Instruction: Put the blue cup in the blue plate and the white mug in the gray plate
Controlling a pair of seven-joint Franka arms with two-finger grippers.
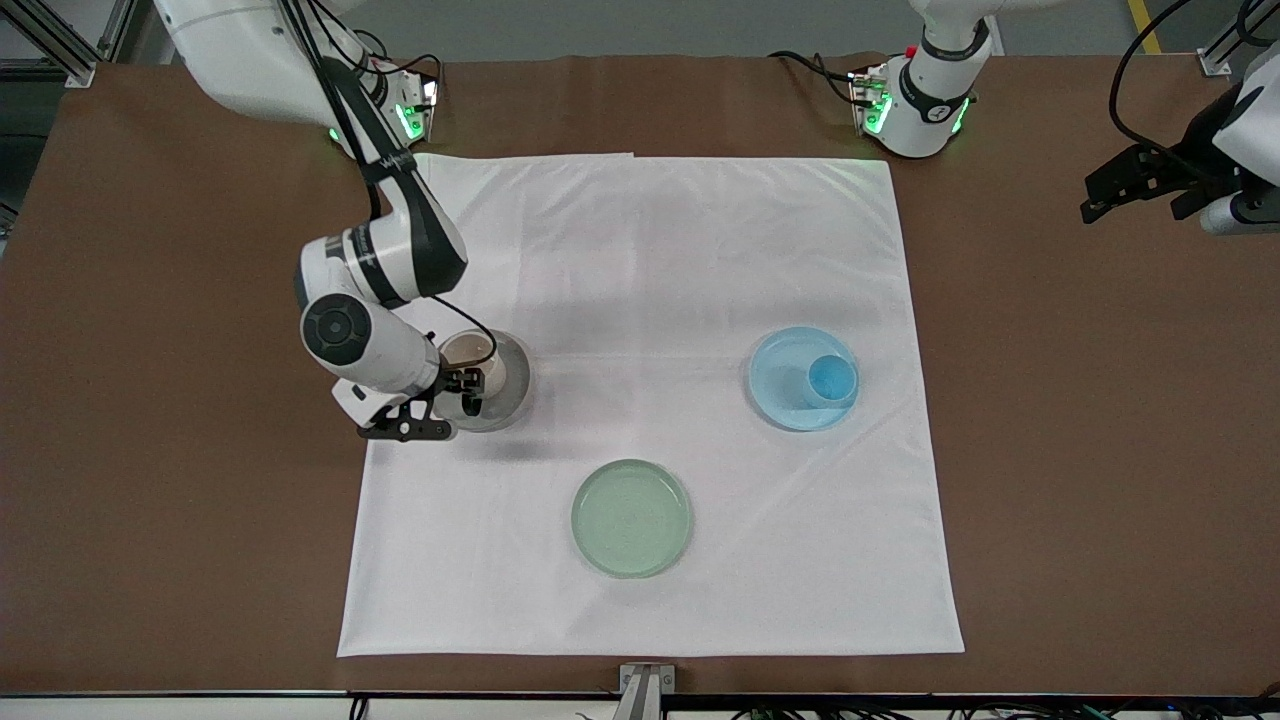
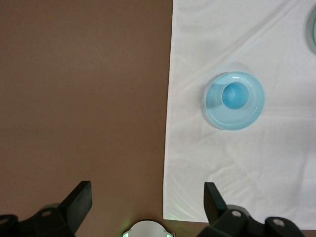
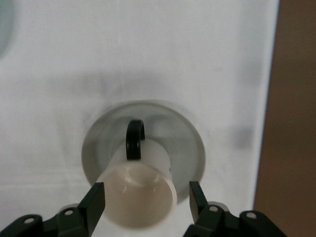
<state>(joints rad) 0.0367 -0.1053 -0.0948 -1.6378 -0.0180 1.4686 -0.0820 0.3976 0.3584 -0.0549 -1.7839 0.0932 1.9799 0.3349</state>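
Front view: white cloth (image 1: 650,400) spread over the brown table (image 1: 150,400); blue cup (image 1: 831,381) standing upright in the blue plate (image 1: 780,375), toward the left arm's end of the cloth; pale green plate (image 1: 631,518) lying bare, nearer the front camera than the other two plates; gray plate (image 1: 510,385) toward the right arm's end of the cloth, partly covered by the right arm; white mug (image 1: 470,357) standing on that gray plate; right gripper (image 1: 462,392) above the mug, open and moving away from it; left gripper (image 1: 1130,185) parked over bare brown table at the left arm's end, well apart from every dish, waiting.

Left wrist view: left gripper (image 2: 148,202) spread wide, nothing between the fingers (image 2: 79,200); brown table (image 2: 84,89) and the cloth edge (image 2: 170,148) seen below; blue cup (image 2: 234,96) sitting inside the blue plate (image 2: 217,111), off centre; sliver of another plate at the picture's edge.

Right wrist view: white mug (image 3: 139,190) upright on the gray plate (image 3: 185,143), black handle (image 3: 134,139) pointing away from the camera; right gripper (image 3: 146,200) parted, fingers above the mug, so not clamped; cloth (image 3: 148,49) around the plate, brown table (image 3: 291,123) along one side.
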